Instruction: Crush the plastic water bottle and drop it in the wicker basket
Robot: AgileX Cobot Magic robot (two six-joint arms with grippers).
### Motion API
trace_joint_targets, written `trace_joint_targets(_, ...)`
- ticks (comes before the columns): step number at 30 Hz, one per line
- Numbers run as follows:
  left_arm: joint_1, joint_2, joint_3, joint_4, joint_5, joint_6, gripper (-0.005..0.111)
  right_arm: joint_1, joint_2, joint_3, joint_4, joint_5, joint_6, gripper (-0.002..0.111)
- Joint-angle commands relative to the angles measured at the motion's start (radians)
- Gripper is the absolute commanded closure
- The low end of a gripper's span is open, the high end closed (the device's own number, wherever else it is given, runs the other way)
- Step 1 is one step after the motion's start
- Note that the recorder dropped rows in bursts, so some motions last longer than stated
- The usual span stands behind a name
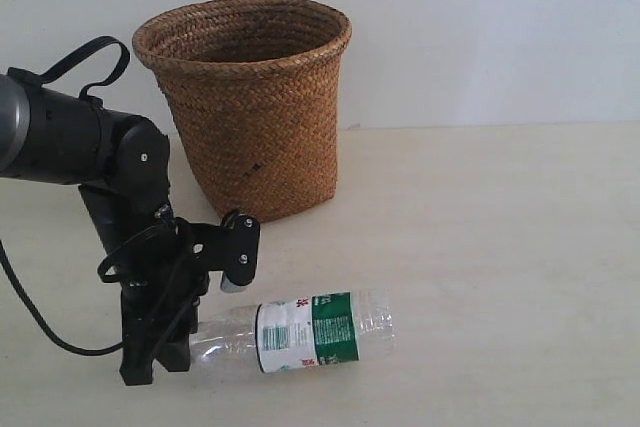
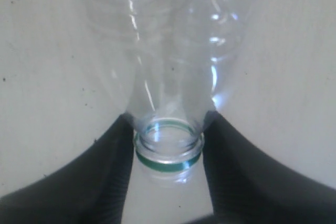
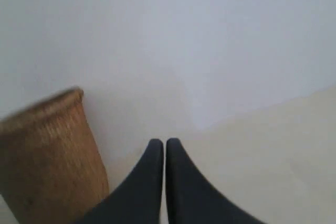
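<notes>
Exterior view, from the left: black left arm (image 1: pixel 70 137) bent down to the pale table (image 1: pixel 500 247); left gripper (image 1: pixel 160 352) low on the table top, closed on the neck of the plastic water bottle (image 1: pixel 300 335); further back, near the white wall (image 1: pixel 480 27), the wicker basket (image 1: pixel 255 107) standing upright, apart from the bottle; bottle lying on its side in front of the basket, neck to the left, bottom to the right, white-and-green label (image 1: pixel 335 329) round the middle. Left wrist view: two black fingers (image 2: pixel 113 166) pressed on both sides of the clear neck, right beside the green ring (image 2: pixel 168 165) at the open mouth. Right wrist view: right gripper (image 3: pixel 166 145) with tips squeezed together, holding nothing; basket beside it, wall behind.
</notes>
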Motion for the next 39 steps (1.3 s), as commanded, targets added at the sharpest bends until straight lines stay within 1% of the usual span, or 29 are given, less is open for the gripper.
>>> trace_joint_targets(1, -0.008, -0.002, -0.001, 0.013, 0.034, -0.016, 0.103, -0.001, -0.004, -0.018, -0.025, -0.175, 0.037, 0.108)
trace_joint_targets(4, -0.008, -0.002, -0.001, 0.013, 0.036, -0.016, 0.103, -0.001, 0.005, -0.118, -0.130, -0.136, 0.065, 0.108)
trace_joint_targets(7, -0.008, -0.002, -0.001, 0.013, 0.036, -0.016, 0.103, 0.001, 0.100, -0.248, -0.200, -0.063, 0.091, 0.108)
trace_joint_targets(10, -0.008, -0.002, -0.001, 0.013, 0.036, -0.016, 0.103, 0.003, 0.234, -0.398, -0.223, 0.088, 0.082, 0.108)
trace_joint_targets(12, -0.008, -0.002, -0.001, 0.009, 0.035, -0.027, 0.103, 0.024, 0.366, -0.512, -0.216, 0.246, 0.008, 0.108)
trace_joint_targets(14, -0.008, -0.002, -0.001, 0.004, 0.035, -0.034, 0.103, 0.064, 0.515, -0.625, -0.142, 0.409, -0.120, 0.108)
trace_joint_targets(16, -0.008, -0.002, -0.001, 0.004, 0.034, -0.046, 0.103, 0.113, 0.655, -0.719, -0.050, 0.525, -0.255, 0.108)
trace_joint_targets(17, -0.008, -0.002, -0.001, 0.004, 0.032, -0.050, 0.103, 0.149, 0.732, -0.768, 0.030, 0.602, -0.355, 0.108)
trace_joint_targets(21, -0.008, -0.002, -0.001, -0.024, 0.029, -0.053, 0.103, 0.256, 1.001, -0.937, 0.209, 0.765, -0.588, 0.108)
trace_joint_targets(23, -0.008, -0.002, -0.001, -0.037, 0.029, -0.053, 0.103, 0.309, 1.123, -1.015, 0.230, 0.831, -0.651, 0.108)
trace_joint_targets(25, -0.008, -0.002, -0.001, -0.041, 0.029, -0.053, 0.103, 0.343, 1.227, -1.083, 0.226, 0.903, -0.659, 0.108)
trace_joint_targets(29, -0.008, -0.002, -0.001, -0.041, 0.029, -0.053, 0.103, 0.381, 1.439, -1.212, 0.223, 1.060, -0.684, 0.108)
trace_joint_targets(32, -0.008, -0.002, -0.001, -0.040, 0.026, -0.078, 0.103, 0.392, 1.562, -1.277, 0.219, 1.107, -0.684, 0.108)
trace_joint_targets(39, -0.008, -0.002, -0.001, -0.043, 0.023, -0.117, 0.103, 0.397, 1.742, -1.333, 0.234, 1.065, -0.682, 0.108)
